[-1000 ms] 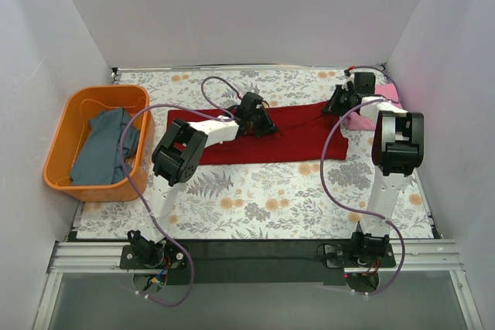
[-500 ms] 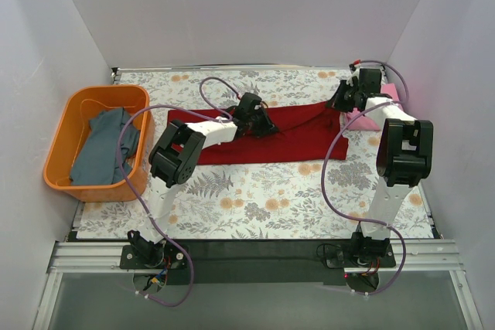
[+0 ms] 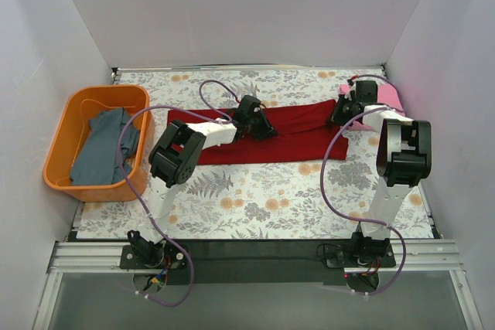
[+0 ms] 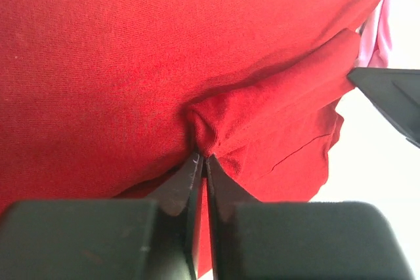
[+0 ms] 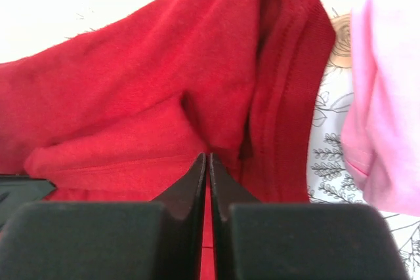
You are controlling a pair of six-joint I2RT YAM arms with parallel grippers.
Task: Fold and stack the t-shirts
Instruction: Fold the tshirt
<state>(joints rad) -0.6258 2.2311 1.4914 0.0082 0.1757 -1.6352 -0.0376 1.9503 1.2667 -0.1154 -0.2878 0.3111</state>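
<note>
A dark red t-shirt (image 3: 294, 138) lies as a long folded band across the middle of the floral cloth. My left gripper (image 3: 261, 127) rests low on its upper middle. In the left wrist view the gripper (image 4: 202, 159) is shut, pinching a small pucker of the red shirt (image 4: 131, 63). My right gripper (image 3: 338, 113) sits at the shirt's right end. In the right wrist view it (image 5: 208, 157) is shut on a fold of red cloth (image 5: 131, 109). A pink t-shirt (image 3: 387, 96) lies at the back right, beside the red one (image 5: 387, 96). A grey-blue t-shirt (image 3: 104, 148) lies crumpled in the basket.
An orange plastic basket (image 3: 54, 152) stands at the left edge of the table. White walls close in the left, back and right sides. Purple cables loop from both arms above the floral tablecloth (image 3: 263, 199).
The right gripper rose toward the back right with the shirt's right end, then came back down and slightly left. The left gripper has hardly shifted on the shirt.
</note>
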